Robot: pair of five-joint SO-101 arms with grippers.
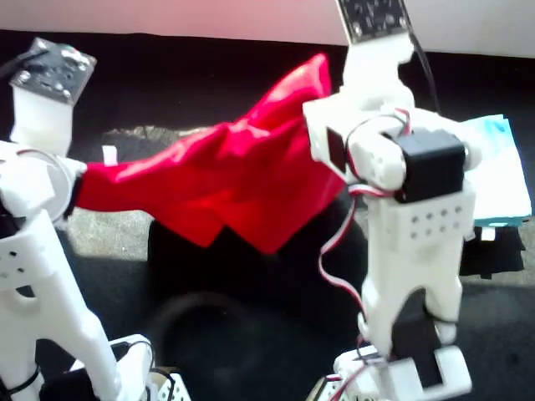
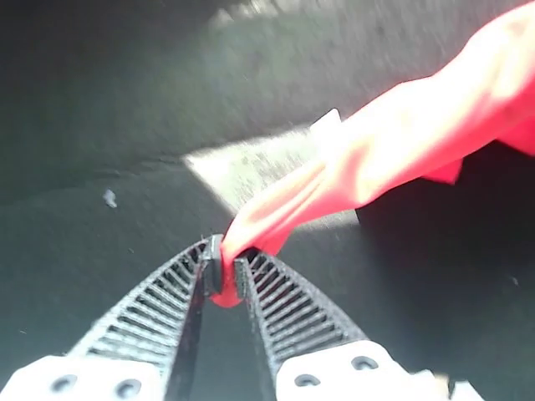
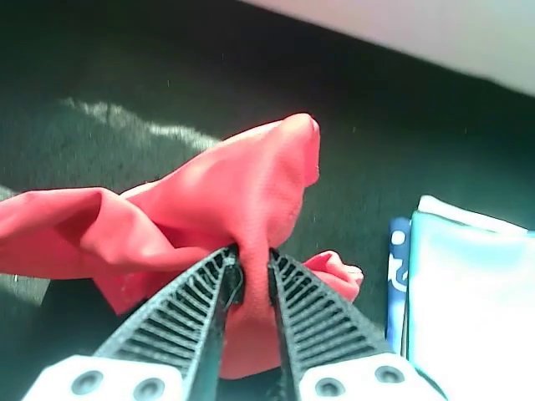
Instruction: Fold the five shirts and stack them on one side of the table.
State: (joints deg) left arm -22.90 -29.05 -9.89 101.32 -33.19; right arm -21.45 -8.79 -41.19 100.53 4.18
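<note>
Pinching one end of red shirt (image 1: pixel 226 180), left gripper (image 2: pixel 224 280); right gripper (image 3: pixel 251 276) pinching bunched edge — cloth strung between, probably to spread flat; pale-blue shirt (image 3: pixel 468 292) beside right gripper.

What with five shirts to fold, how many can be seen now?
At least 3: a red shirt clamped in both arms' jaws, a folded light-blue shirt at the table's side, a blue printed one at its edge; others may hide beneath.
</note>
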